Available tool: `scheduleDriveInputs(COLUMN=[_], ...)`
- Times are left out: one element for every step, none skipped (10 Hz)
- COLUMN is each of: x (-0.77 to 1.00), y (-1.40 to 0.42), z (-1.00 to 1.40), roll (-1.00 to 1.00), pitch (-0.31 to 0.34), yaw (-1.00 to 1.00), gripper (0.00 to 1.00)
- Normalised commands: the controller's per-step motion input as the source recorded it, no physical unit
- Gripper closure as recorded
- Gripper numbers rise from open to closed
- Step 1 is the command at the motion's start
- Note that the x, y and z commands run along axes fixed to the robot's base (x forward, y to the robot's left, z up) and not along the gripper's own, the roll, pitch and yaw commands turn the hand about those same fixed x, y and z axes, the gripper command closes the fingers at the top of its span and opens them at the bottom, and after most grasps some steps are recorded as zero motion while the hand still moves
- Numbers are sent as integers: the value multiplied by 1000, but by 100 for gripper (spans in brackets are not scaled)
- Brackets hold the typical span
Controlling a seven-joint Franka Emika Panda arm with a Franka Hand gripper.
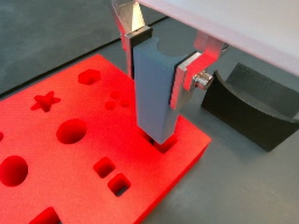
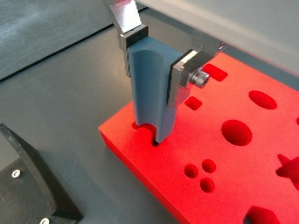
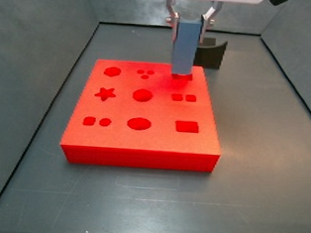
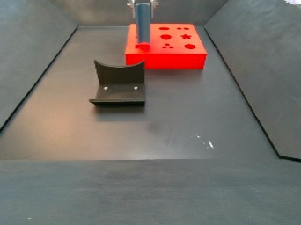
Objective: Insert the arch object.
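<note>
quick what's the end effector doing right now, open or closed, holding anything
End effector: closed on the blue-grey arch object, held upright with its lower end at a slot in the red block.

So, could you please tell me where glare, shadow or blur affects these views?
In both wrist views the gripper holding the arch object is sharp, and a dark shadow sits at the piece's foot on the red block; in a side view no glare washes the floor near the camera; the fixture stays evenly lit.

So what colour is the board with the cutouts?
The board is bright red, clearest in a side view.
</note>
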Motion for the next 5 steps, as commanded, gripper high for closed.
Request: scheduleDriveInputs(x=[191, 74, 0, -174, -234], y=[0, 0, 17, 97, 80], z=[-211, -211, -209, -237, -194], roll=[-20, -34, -19, 0, 0], pitch=[-36, -47, -44, -36, -40], yaw=[-17, 0, 0, -40, -74], gripper=[100, 100, 100, 100, 100])
